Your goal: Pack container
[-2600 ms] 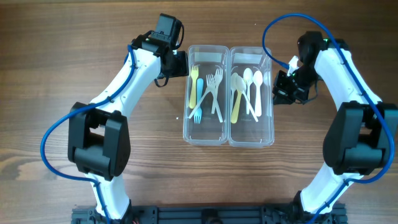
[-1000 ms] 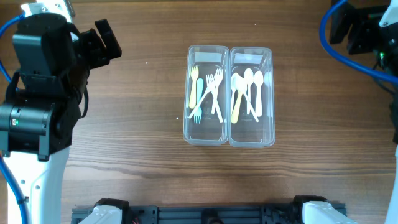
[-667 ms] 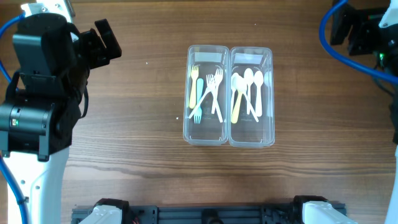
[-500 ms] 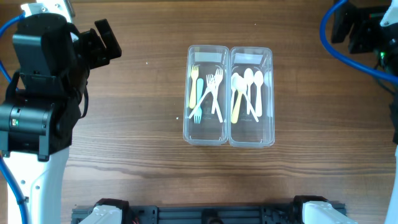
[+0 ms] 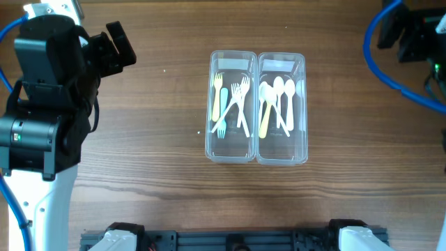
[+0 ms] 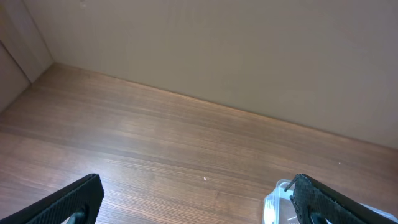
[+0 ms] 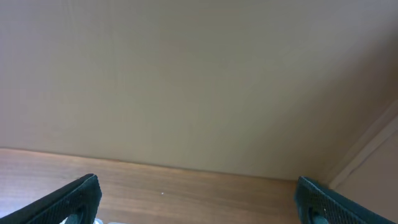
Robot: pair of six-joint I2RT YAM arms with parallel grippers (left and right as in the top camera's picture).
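Observation:
The clear container (image 5: 256, 157) lies in the middle of the table, its two troughs side by side. The left trough holds several plastic forks (image 5: 240, 97), white, yellow and teal. White spoons (image 5: 279, 89) and a yellow one lie in the right trough. My left gripper (image 5: 117, 46) is raised far to the left of the container and stands open with nothing in it. In the left wrist view the left gripper (image 6: 199, 202) shows wide-apart fingers, with a container corner (image 6: 275, 200) by the right finger. My right gripper (image 5: 403, 33) is up at the far right, open and empty; the right gripper (image 7: 199, 202) faces the wall.
The wooden table (image 5: 160, 139) is bare around the container. A beige wall (image 6: 249, 50) borders its far edge. My left arm's body (image 5: 42, 97) hangs over the left side, and blue cables (image 5: 380, 59) loop at the right.
Both arms have pulled back from the container's sides and risen toward the outer edges. Over the last half second the right arm has shifted slightly further right. The cutlery has not moved.

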